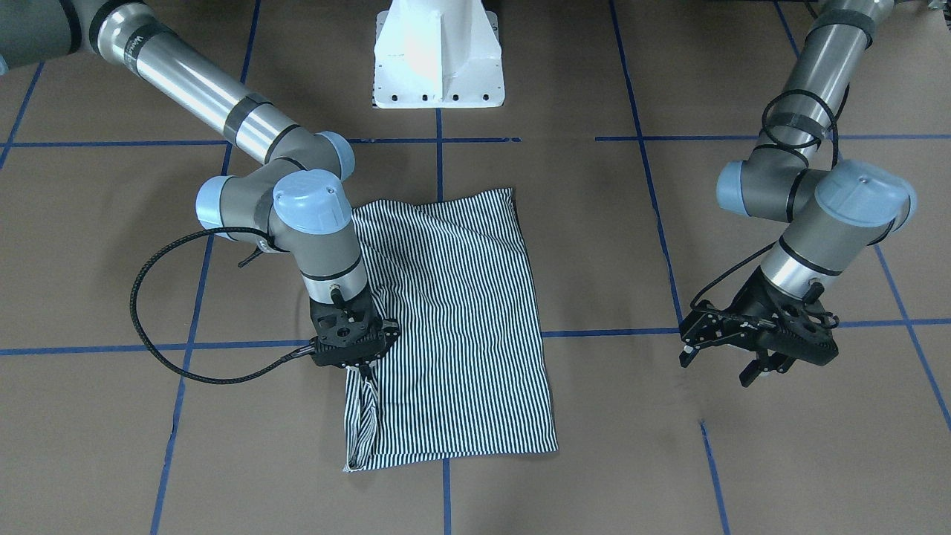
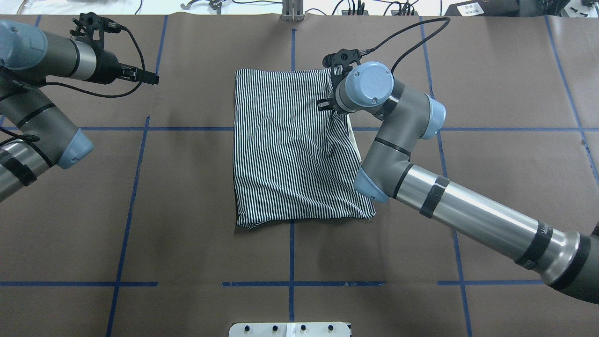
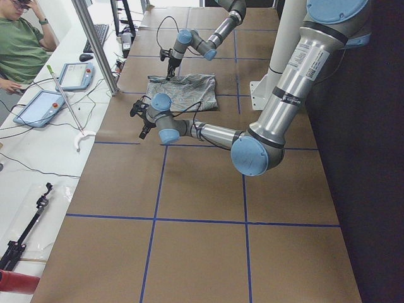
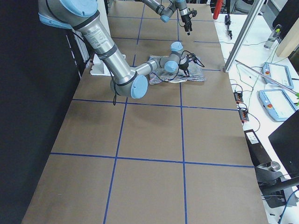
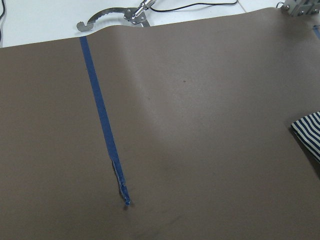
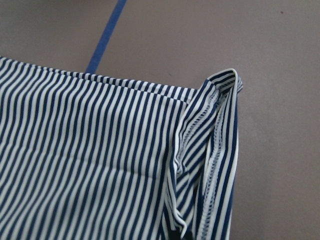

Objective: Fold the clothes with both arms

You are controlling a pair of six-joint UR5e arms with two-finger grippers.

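The striped shirt (image 1: 461,319) lies folded into a rough rectangle at the table's middle, also seen from overhead (image 2: 285,150). My right gripper (image 1: 365,365) is shut on the shirt's side edge and holds a narrow fold of it slightly off the table. In the right wrist view that raised hem (image 6: 215,150) runs up from the bottom edge. My left gripper (image 1: 719,365) hangs open and empty over bare table, well away from the shirt. The left wrist view catches only a corner of the shirt (image 5: 307,132).
The white pedestal base (image 1: 438,56) stands behind the shirt. Blue tape lines (image 1: 609,333) grid the brown table. A person (image 3: 19,44) sits at a side bench with tablets (image 3: 41,107) and cables beyond the table's far edge.
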